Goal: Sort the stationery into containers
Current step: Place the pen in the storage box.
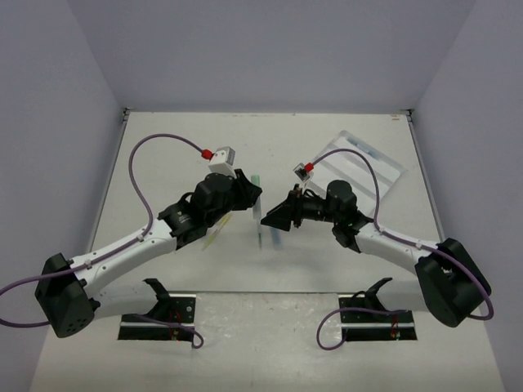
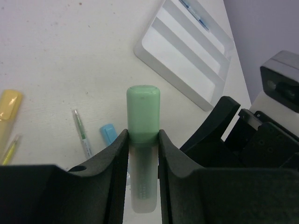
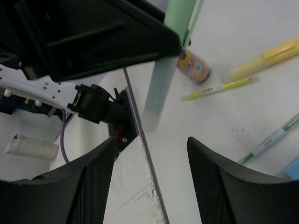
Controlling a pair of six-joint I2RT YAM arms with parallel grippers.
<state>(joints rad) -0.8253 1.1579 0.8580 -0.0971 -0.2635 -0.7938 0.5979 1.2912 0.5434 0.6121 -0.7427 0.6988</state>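
Left gripper pinches the green stick (cap forward) left of the tray; I see the right gripper spread.

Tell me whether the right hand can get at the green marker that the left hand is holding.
Probably yes. The right hand is open and faces the green marker, whose pale end sticks out free beyond the left hand; nothing seems to lie between them.

In the left wrist view, the marker is running off the left edge, the tray off the top, and the green stick is blurring at bottom centre. The right wrist view's lower-right corner is cropping the blue stick.
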